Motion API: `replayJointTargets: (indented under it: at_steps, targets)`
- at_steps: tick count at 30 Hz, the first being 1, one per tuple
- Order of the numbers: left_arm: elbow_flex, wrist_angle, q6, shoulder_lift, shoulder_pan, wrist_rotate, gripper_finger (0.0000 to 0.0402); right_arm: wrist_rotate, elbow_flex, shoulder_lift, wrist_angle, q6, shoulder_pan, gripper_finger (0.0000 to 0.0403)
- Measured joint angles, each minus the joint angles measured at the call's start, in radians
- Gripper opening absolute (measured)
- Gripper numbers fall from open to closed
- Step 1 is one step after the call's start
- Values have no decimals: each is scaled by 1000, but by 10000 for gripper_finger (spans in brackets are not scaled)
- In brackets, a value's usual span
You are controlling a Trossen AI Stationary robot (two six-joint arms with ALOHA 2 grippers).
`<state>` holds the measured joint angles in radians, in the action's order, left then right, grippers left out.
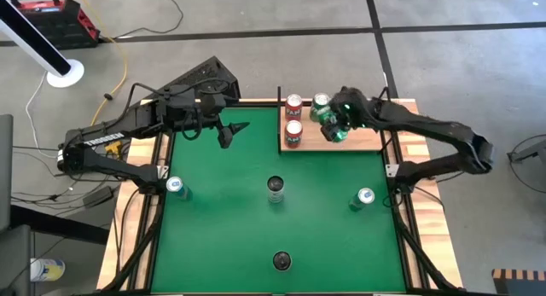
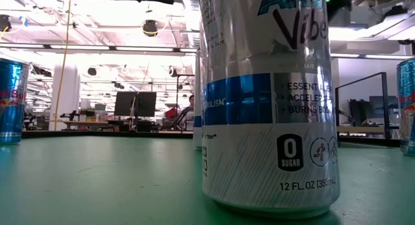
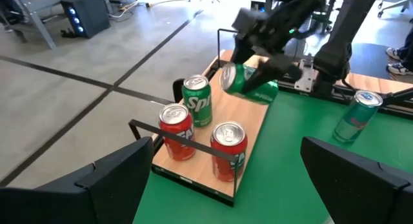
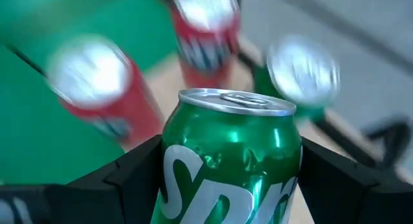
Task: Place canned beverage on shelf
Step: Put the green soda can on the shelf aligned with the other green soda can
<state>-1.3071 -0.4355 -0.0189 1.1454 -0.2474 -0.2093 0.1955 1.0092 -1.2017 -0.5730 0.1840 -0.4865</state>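
Gripped between the closed fingers of the right gripper (image 1: 337,124), the green can (image 1: 332,128) hangs tilted over the shelf (image 1: 363,138), at two o'clock on the table (image 1: 222,211), probably so it can go down on the bare wood beside the three standing cans (image 1: 294,117). Idle at eleven o'clock, the left gripper (image 1: 229,131) is spread wide and empty.

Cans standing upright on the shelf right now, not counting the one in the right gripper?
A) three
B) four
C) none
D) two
A: two red cans and one green can stand on the shelf, while the right gripper holds another green can tilted above it.
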Motion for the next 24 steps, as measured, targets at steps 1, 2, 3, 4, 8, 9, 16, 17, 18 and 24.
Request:
replayJointTargets:
  at_steps: [1,2,3,4,8,9,16,17,18,24]
  targets:
    - [0,0,0,0,0,-1,377,18,-32,29,71,2,19,324]
    - [0,0,0,0,0,-1,377,35,-69,56,147,3,37,324]
    - [0,0,0,0,0,-1,377,50,-109,81,214,6,55,324]
    - [0,0,0,0,0,-1,377,68,-155,102,282,12,72,324]
    - [0,0,-12,0,0,-1,377,177,-352,165,563,18,134,324]
    - [0,0,-19,0,0,-1,377,213,-398,172,639,17,153,324]
    - [0,2,-29,0,0,-1,377,406,-627,159,1151,-34,223,324]
    - [0,5,-29,0,0,-3,377,410,-648,142,1188,-34,221,324]
    - [0,10,-31,0,0,-8,377,412,-665,123,1221,-30,216,324]
    - [0,50,-56,0,0,-24,377,422,-706,-26,1393,-34,199,324]
